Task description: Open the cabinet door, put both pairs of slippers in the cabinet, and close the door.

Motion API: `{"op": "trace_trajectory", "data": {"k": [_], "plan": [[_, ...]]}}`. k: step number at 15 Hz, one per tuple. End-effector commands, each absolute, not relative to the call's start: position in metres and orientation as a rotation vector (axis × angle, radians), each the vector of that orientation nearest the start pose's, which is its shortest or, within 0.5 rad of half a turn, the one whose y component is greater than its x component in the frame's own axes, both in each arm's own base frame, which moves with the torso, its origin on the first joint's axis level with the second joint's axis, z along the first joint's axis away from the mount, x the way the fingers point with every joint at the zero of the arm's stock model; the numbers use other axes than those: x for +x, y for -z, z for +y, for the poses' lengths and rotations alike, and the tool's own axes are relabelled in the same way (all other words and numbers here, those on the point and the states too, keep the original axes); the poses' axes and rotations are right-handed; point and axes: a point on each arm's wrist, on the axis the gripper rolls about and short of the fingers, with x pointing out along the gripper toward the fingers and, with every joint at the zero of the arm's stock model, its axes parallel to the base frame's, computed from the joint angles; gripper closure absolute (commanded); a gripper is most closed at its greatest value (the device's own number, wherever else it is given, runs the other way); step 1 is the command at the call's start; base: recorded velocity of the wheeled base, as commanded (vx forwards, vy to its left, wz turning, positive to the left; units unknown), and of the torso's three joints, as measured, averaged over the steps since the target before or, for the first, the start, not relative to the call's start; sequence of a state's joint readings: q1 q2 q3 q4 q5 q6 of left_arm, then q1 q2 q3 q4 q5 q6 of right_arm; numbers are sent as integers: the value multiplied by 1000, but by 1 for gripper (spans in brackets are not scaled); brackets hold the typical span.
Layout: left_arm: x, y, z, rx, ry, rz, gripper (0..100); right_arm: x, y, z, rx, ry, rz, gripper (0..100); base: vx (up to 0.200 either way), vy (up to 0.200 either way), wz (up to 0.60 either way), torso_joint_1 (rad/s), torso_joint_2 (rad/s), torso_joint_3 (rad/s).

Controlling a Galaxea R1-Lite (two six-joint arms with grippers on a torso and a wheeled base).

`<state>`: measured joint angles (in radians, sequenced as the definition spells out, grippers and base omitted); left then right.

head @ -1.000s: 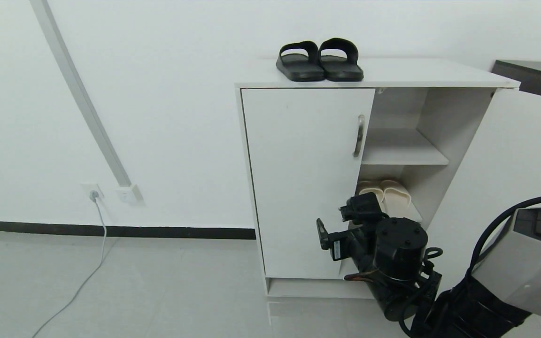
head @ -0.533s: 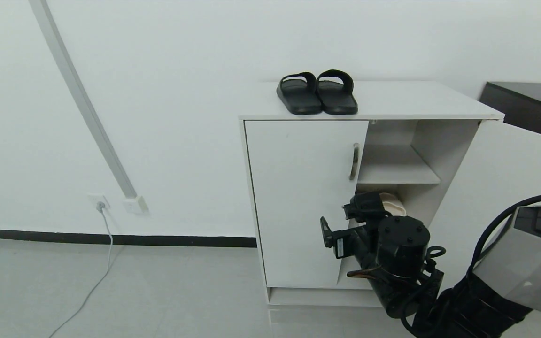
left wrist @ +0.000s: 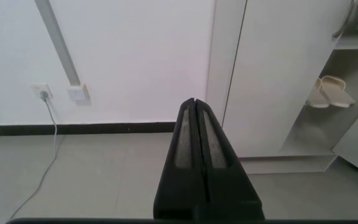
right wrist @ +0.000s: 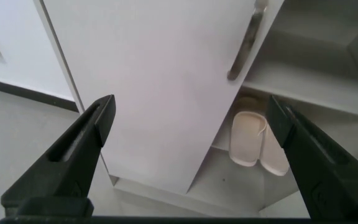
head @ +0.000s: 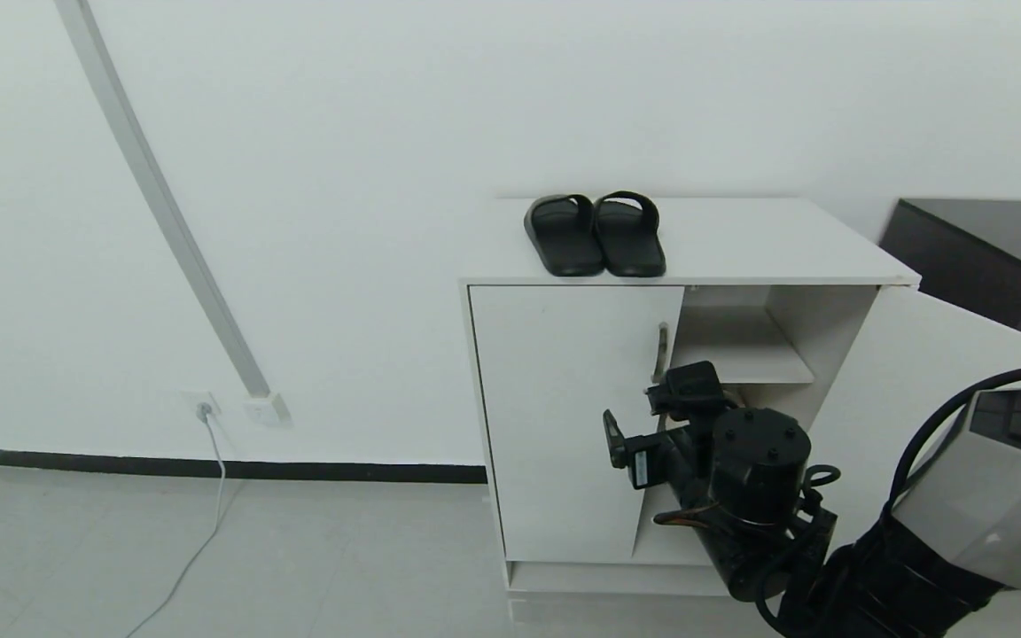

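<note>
- Right wrist view: your right gripper has its fingers spread wide with nothing between them; it faces the closed left door of the cabinet, near the handle.
- Left wrist view: your left gripper has its fingers pressed flat together and carries nothing; it points at the floor and wall beside the cabinet.
- The beige slippers lie side by side inside the cabinet, in the compartment under the shelf; your right gripper is just in front of them.
- The black slippers sit as a pair on the cabinet top, above the closed door; they touch each other.
- The right door stands swung open.
- A wall socket with a cable sits well apart to your left.
</note>
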<state>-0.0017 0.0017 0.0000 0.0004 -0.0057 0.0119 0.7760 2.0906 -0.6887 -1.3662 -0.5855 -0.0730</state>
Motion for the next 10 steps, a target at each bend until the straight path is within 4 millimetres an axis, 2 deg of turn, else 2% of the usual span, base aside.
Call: {"op": "trace_trajectory", "data": {"k": [1,10], "plan": [[-23,-76,0,12,8,1,100,259,-96,237,-99,-191,23,0,0,0,0,203,-515,-315],[-23,-76,0,14,6,1,100,260,-95,235,-105,-188,20,0,0,0,0,227,-531,-306]]}}
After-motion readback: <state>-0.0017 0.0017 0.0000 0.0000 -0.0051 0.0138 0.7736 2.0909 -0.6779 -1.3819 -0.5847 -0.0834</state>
